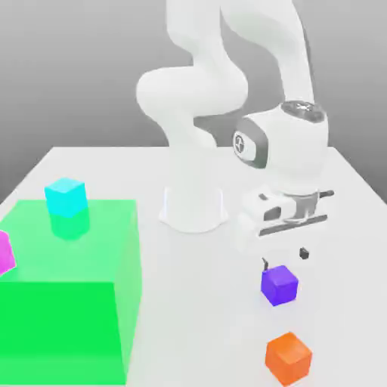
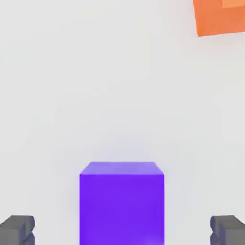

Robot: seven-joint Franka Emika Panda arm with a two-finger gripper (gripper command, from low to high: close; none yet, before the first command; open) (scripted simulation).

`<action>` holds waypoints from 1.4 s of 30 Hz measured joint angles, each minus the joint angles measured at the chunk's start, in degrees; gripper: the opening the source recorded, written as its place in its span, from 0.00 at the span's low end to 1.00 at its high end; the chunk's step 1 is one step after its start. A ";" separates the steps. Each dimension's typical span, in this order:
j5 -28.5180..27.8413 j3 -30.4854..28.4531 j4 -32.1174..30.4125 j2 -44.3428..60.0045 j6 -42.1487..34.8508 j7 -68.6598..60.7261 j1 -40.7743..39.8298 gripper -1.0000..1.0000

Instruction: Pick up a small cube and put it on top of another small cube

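Gripper (image 1: 285,258) hangs low over the white table (image 1: 189,302), just above the purple cube (image 1: 280,285), fingers spread wide and holding nothing. Hand view: the purple cube (image 2: 122,203) sits between the two dark fingertips (image 2: 18,229), clear space on either side, no contact yet. Cube rests flat on the table, on the exterior view's right, in front of the arm's base. Orange cube (image 1: 288,357) lies near it, closer to the camera, apart from it; a likely place to stack. Cyan cube (image 1: 66,197) sits on top of a large green block (image 1: 68,302) at the exterior view's left, with a magenta shape (image 1: 4,253) at that block's edge. Step in hand looks like the final descent before the grasp. To do it well: come straight down so the fingers straddle the cube evenly, tips passing below its top face toward mid-height, then close squarely on opposite flat sides. Cube faces seem aligned with the fingers, though the exterior angle makes that hard to confirm. Avoid nudging the cube sideways or pressing into the table.
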 joint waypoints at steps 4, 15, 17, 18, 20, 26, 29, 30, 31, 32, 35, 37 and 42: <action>-5.05 -4.33 1.00 5.19 4.17 3.57 3.03 0.50; -7.36 -9.92 1.80 11.89 9.80 5.93 8.36 0.00; -7.20 -9.17 1.70 10.62 8.73 5.61 7.56 0.00; -6.88 -8.41 1.59 9.53 7.83 5.24 6.81 0.00; -5.70 -6.55 1.27 7.07 5.80 4.16 5.17 0.00; 1.19 -3.11 -0.19 -0.67 -0.47 -0.74 3.76 0.00; 3.84 -3.19 -1.14 -4.32 -3.42 -2.34 4.78 0.00; 3.48 -3.44 -0.76 -4.74 -4.24 -2.32 4.54 0.00; 2.74 -3.73 -0.06 -4.82 -5.00 -2.17 3.91 0.00; 1.86 -4.01 0.85 -4.66 -5.72 -2.00 3.43 0.00; -0.46 -4.93 3.98 -3.71 -7.85 -1.89 2.26 0.00; -1.45 -5.72 6.16 -2.92 -9.24 -2.22 1.84 0.00; -2.23 -5.75 11.63 -0.84 -12.74 -4.25 -0.47 0.00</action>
